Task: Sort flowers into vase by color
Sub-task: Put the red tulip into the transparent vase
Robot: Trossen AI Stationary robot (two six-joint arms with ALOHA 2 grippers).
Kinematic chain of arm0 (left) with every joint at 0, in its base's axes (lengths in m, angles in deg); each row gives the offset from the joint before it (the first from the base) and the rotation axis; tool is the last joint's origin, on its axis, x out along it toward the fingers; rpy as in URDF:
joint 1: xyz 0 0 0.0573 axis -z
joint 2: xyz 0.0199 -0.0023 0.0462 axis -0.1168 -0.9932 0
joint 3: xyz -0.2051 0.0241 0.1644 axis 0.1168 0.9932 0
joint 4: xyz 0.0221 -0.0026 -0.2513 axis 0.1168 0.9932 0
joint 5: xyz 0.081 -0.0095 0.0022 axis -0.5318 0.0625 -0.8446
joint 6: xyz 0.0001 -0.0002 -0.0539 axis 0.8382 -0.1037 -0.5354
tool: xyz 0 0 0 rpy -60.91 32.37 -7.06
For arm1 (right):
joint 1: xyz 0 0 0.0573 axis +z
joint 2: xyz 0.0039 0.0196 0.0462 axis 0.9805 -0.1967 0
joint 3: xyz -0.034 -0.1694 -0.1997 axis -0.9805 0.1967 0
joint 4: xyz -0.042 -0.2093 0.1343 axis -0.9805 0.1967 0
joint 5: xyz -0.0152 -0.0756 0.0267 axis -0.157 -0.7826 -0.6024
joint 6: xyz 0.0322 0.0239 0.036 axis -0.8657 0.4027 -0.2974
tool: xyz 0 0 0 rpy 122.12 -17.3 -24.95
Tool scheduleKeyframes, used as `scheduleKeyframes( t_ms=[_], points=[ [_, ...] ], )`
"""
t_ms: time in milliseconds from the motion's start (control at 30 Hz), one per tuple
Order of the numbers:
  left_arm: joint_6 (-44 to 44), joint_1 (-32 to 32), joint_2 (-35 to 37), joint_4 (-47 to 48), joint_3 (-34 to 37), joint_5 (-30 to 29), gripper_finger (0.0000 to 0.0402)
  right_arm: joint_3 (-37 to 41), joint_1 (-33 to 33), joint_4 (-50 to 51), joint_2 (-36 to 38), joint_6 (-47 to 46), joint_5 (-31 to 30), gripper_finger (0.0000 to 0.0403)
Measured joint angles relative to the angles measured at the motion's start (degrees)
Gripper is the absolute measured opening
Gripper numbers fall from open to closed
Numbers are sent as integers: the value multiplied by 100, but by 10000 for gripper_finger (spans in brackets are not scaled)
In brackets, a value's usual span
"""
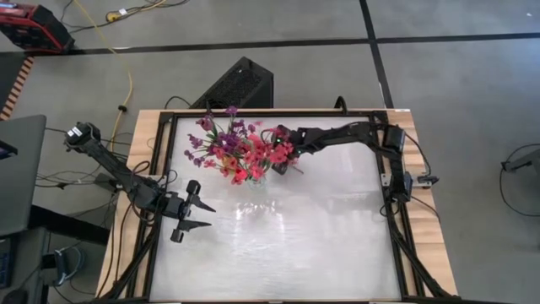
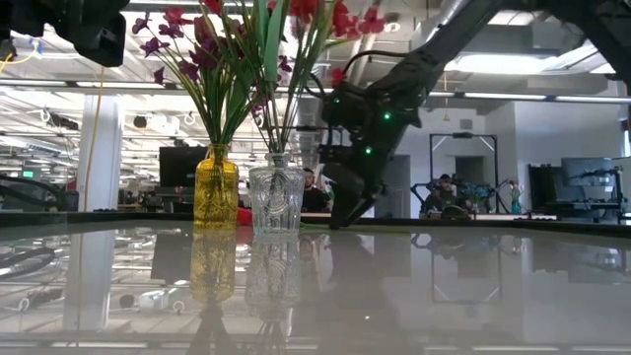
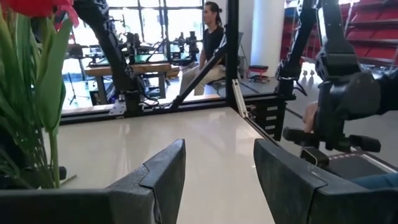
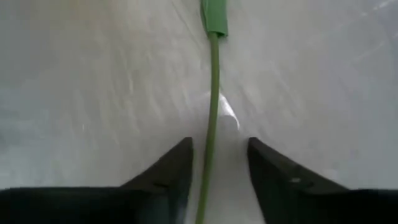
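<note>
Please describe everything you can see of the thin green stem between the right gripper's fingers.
The thin green flower stem is smooth, plastic-looking and straight, with a wider flat green part at its far end. It lies over the pale glossy table and runs into the gap of the right gripper, whose dark fingers stand on both sides, not clearly pressing it. Its blossom is not visible.

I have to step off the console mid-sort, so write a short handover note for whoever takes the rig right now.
Left gripper: open, empty, waiting over the table's left side.
Right gripper: down at the table beside the vases, fingers straddling a green stem; no firm grip visible yet.
Done: flowers already stand in the yellow vase and the clear vase.
Left: close on this stem, lift it, and place it in the matching vase. Its blossom colour is not visible in the right wrist view.
</note>
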Motion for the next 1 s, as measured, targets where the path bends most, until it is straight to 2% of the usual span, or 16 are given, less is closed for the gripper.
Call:
scheduleKeyframes(
  t_ms=[200, 400, 467, 567, 700, 833, 900, 1000],
  points=[
    [-1, 0, 2, -33, 0, -55, 180, -29, 16, 355, 73, -160, -2, 25],
    [-207, 0, 2, -54, 0, -58, 180, 96, -19, 747, 660, -425, -294, 18],
    [-278, 0, 2, -53, 0, -55, 180, 249, -82, 463, 1046, -486, -557, 18],
    [-361, 0, 2, -51, 0, -55, 180, 831, -226, -344, 1749, -814, -741, 18],
    [-363, 0, 0, -40, 0, -53, 180, 2108, -369, -1843, 2609, -1409, -733, 18],
    [-353, 0, 0, -37, 0, -38, 180, 3444, -453, -4541, 3227, -2098, -413, 18],
    [-291, 0, 0, -37, 0, -38, 180, 3912, -381, -5895, 3225, -2465, -145, 18],
    [-250, 0, 0, -45, 0, -42, 180, 4180, -62, -7612, 3049, -2761, 14, 18]
  ],
)
